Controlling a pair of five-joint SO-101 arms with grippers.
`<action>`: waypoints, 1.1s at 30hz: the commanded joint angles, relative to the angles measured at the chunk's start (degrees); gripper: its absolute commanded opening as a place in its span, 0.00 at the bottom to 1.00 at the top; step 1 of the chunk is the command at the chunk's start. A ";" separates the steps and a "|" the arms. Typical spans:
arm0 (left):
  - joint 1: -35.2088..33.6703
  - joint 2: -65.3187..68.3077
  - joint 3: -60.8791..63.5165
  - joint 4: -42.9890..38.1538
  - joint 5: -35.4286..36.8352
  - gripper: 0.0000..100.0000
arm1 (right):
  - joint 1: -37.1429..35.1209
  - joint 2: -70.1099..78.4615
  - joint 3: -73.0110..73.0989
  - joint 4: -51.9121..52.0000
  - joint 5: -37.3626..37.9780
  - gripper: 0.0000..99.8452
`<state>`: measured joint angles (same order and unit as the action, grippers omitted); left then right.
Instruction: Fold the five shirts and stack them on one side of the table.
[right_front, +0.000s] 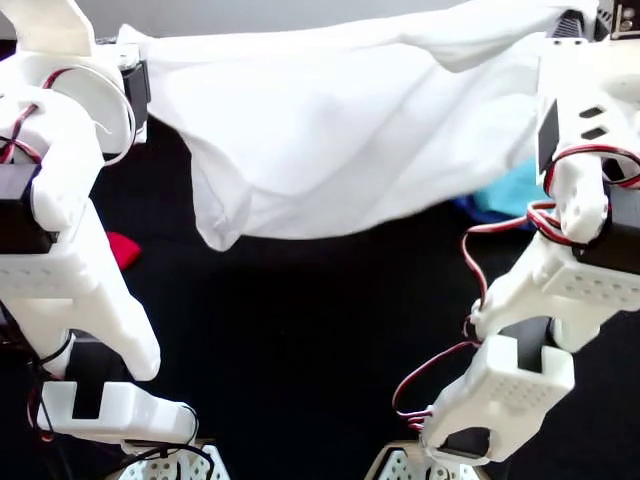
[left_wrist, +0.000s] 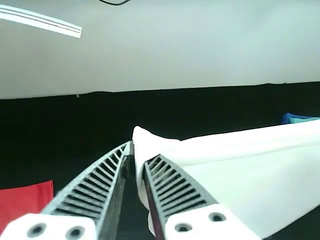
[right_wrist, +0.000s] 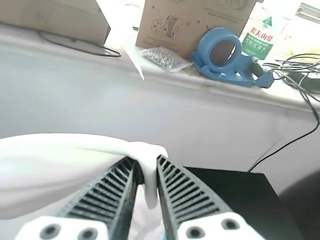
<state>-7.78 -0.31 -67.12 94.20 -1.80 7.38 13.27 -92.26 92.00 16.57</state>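
White shirt hangs in the air, stretched between both arms above the black counter, lower hem drooping free and touching nothing. Left end effector is clenched on one corner of the cloth; right end effector is clenched on the opposite corner, fabric bunched between its fingers. This shirt is creased but not yet folded, so it looks like the spread-out stage before laying it down. A red cloth lies on the counter near the left arm, and a teal cloth lies on the right arm's side, partly behind the hanging shirt; cannot tell if either is folded. The teal cloth is stacked on a blue one. Judgement: task is under way, with this shirt's folding and more stacking left to do.
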 joint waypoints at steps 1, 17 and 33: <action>-0.57 -0.92 -0.31 -1.32 1.76 0.01 | 2.86 -2.77 2.33 -5.49 -0.35 0.01; -1.98 3.30 15.16 3.69 1.76 0.01 | 1.71 -3.38 11.74 7.16 -0.35 0.01; -1.98 -25.98 13.23 5.71 1.49 0.01 | -4.79 -33.19 24.84 9.10 -0.70 0.01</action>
<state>-8.84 -21.49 -52.62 100.00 -0.66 4.75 -12.04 -73.27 100.53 16.40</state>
